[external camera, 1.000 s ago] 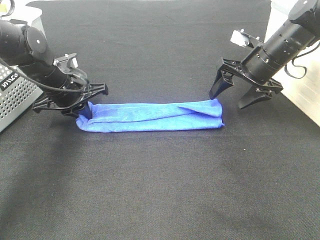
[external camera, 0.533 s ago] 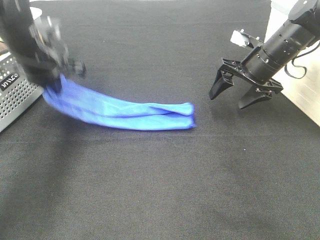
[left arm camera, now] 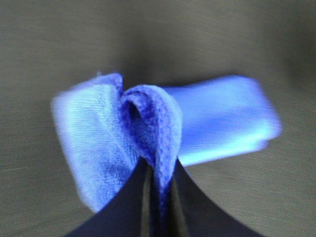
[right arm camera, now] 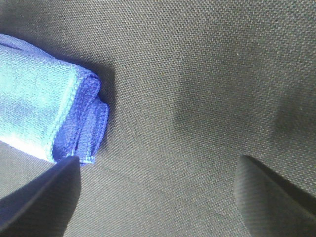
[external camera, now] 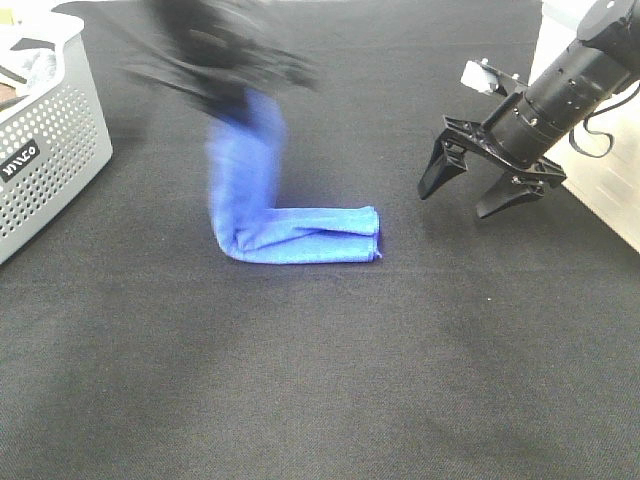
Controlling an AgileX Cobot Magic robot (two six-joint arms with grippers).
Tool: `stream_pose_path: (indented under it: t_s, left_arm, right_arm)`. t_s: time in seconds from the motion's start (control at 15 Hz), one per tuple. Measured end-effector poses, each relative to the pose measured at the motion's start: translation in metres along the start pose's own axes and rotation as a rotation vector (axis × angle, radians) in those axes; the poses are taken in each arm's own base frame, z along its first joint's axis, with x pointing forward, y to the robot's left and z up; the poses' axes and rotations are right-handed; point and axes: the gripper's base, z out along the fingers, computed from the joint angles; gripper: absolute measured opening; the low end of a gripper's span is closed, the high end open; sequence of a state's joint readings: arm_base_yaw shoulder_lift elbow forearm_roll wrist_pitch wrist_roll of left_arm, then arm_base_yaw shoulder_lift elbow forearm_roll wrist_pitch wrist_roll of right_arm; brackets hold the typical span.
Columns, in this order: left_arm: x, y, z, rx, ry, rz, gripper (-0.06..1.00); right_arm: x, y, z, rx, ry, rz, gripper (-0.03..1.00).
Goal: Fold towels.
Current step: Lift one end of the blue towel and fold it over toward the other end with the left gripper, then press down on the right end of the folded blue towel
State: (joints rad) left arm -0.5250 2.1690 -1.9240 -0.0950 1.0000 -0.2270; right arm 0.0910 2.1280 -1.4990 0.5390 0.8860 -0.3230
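A blue towel (external camera: pixel 300 232), folded into a narrow strip, lies on the black table cloth (external camera: pixel 320 380). My left gripper (external camera: pixel 232 92), blurred by motion, is shut on the towel's left end and holds it up above the table at mid-back. The left wrist view shows the towel (left arm camera: pixel 148 123) pinched between the closed fingers (left arm camera: pixel 123 207). My right gripper (external camera: pixel 465 198) is open and empty, hovering to the right of the towel's right end. That end shows in the right wrist view (right arm camera: pixel 54 108).
A grey perforated laundry basket (external camera: pixel 45 140) stands at the left edge. A pale surface (external camera: pixel 600 190) borders the black cloth on the right.
My left gripper has lifted the towel's left end and swung it up and to the right. The towel's right end slid left. The right gripper has not moved.
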Motion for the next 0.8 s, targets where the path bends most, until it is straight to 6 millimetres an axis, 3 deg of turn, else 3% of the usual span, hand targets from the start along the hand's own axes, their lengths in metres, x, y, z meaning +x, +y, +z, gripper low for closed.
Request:
stream_pose_path:
  t_s: [0.13, 0.33, 0.4, 0.47, 0.67, 0.8]
  left_arm:
    - [0.001, -0.019, 0.038, 0.037, 0.062, -0.026, 0.09]
    - [-0.003, -0.042, 0.069, 0.163, 0.104, -0.099, 0.40]
    - [-0.005, -0.046, 0.070, 0.199, 0.098, -0.120, 0.54]
    - [-0.008, -0.049, 0.068, 0.234, 0.077, -0.143, 0.60]
    - [-0.018, -0.057, 0.057, 0.303, 0.018, -0.156, 0.64]
    - [-0.029, -0.058, 0.037, 0.294, -0.063, -0.061, 0.64]
  right_arm:
    - [0.000, 0.000, 0.000, -0.001, 0.002, 0.013, 0.80]
    - [0.001, 0.000, 0.000, -0.003, 0.009, 0.026, 0.80]
    - [0.001, 0.001, 0.000, -0.006, 0.016, 0.027, 0.80]
    - [0.002, 0.001, -0.001, -0.008, 0.022, 0.028, 0.80]
    - [0.001, 0.005, -0.010, -0.010, 0.004, 0.019, 0.80]
    - [-0.001, 0.014, -0.023, -0.039, -0.031, 0.023, 0.80]
